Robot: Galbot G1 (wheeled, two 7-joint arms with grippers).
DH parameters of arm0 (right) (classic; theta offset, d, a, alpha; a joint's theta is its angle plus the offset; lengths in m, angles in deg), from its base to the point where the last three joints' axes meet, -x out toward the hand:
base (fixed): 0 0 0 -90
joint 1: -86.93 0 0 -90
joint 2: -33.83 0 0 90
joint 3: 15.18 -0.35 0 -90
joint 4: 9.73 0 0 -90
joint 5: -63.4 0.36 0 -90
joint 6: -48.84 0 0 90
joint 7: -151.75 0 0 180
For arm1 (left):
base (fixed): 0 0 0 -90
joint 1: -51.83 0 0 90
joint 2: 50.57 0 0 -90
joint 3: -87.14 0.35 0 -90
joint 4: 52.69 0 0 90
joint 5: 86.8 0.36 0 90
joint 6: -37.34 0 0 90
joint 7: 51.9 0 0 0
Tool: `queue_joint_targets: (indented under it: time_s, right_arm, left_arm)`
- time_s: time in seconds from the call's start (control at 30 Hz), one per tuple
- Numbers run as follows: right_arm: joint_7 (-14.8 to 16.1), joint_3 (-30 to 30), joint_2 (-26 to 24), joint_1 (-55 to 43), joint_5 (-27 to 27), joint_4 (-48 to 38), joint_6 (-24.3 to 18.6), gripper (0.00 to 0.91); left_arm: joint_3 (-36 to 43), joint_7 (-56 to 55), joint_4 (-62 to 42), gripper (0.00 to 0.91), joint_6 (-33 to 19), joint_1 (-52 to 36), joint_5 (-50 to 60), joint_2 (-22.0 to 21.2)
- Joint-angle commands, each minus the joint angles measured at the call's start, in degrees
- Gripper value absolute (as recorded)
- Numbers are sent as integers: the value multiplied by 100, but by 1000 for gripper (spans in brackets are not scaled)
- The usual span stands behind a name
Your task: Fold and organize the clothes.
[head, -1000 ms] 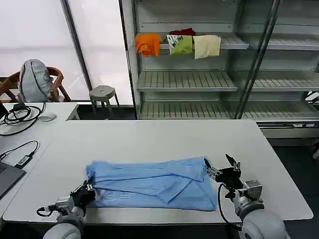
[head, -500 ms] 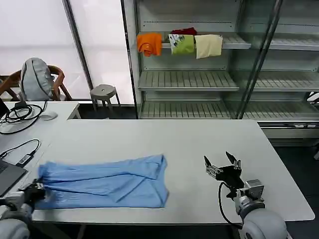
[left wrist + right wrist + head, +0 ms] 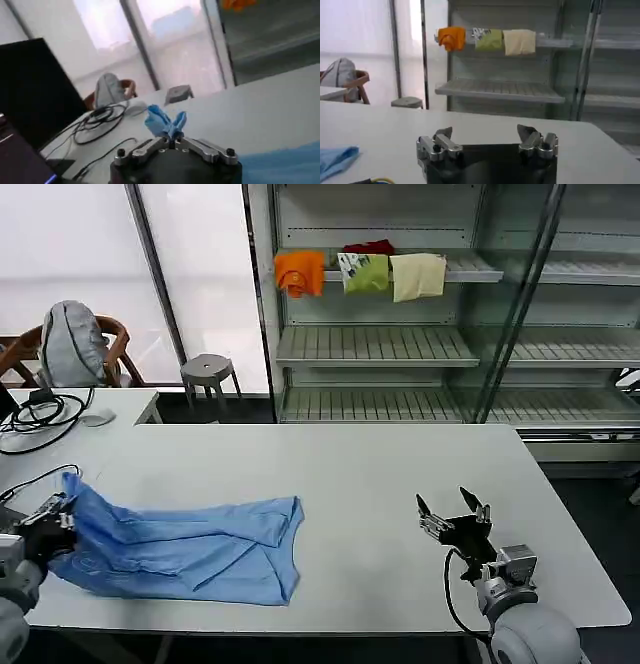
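Observation:
The clothes, a light sky-blue T-shirt (image 3: 185,542), lie rumpled and folded lengthwise on the left half of the white table (image 3: 360,474). My left gripper (image 3: 52,512) is shut on the shirt's left end, lifted well off the table at its left edge. In the left wrist view a bunch of the blue cloth (image 3: 165,121) sticks out from between my left gripper's (image 3: 170,137) closed jaws. My right gripper (image 3: 455,514) hovers open near the table's front right, nothing in it. In the right wrist view its fingers (image 3: 444,134) stand wide apart, and the shirt's end (image 3: 335,160) lies far off.
A metal shelf rack (image 3: 400,344) behind the table holds orange (image 3: 298,272), green (image 3: 365,272) and cream (image 3: 417,276) folded garments. A side table (image 3: 70,419) at the left carries cables (image 3: 40,412). A stool (image 3: 207,371) and a chair with a grey bag (image 3: 68,344) stand at the back left.
My left gripper has dragged the shirt leftward across the table and lifted its end high. The shirt left the right gripper's side; the right gripper stays open, almost unmoved.

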Motion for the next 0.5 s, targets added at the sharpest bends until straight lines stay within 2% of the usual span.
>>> queue_joint_targets:
  time_s: [0.03,0.2,0.5]
  right_arm:
    - [-2,-115,-17,40,-20,55,0,907]
    - [-2,-296,-59,134,-18,82,7,907]
    - [-1,-445,-40,254,-16,103,14,907]
  left_arm:
    - [2002,147,1208,0,342,-898,435,-604]
    - [2812,216,1095,0,430,-1150,697,-1022]
    - [3351,24,561,0,529,-1683,478,-1305]
